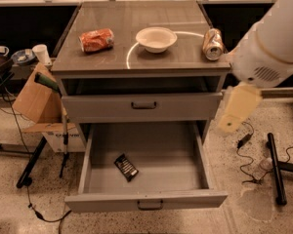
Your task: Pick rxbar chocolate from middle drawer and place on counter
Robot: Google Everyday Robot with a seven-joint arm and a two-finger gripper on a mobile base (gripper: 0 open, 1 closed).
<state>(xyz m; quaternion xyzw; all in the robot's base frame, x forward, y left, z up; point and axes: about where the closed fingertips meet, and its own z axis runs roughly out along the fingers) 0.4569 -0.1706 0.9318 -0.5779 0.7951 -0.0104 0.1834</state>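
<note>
**Jaws open, bar lies down-left**

The gripper (238, 107) hangs off the cabinet's right side; it is released. The rxbar chocolate (126, 167) lies below and left of it on the floor of the open middle drawer (168, 162), its long axis diagonal.

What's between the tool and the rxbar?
Camera view: tool hangs right of the drawer; only its side wall and bare floor lie before the rxbar.
</note>
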